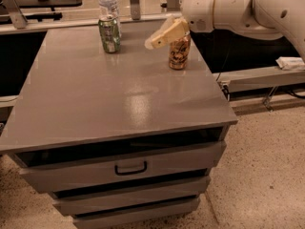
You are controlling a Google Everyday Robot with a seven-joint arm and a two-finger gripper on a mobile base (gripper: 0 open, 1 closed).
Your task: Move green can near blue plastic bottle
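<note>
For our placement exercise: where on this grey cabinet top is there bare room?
Free: front half of the cabinet top, ahead of the small green can and orange-gold can. Crowded: the rear, clear plastic bottle behind the green can, gripper above the orange-gold can.

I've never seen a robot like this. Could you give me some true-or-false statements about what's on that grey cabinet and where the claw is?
1. The green can stands upright just in front of the blue plastic bottle. True.
2. The claw is wrapped around the green can. False: it hangs over the cabinet's far right part, beside the orange-gold can and well apart from the green one.
3. The orange-gold can lies on its side. False: it stands upright.
4. The grey cabinet has a drawer with a handle on its front. True.
</note>
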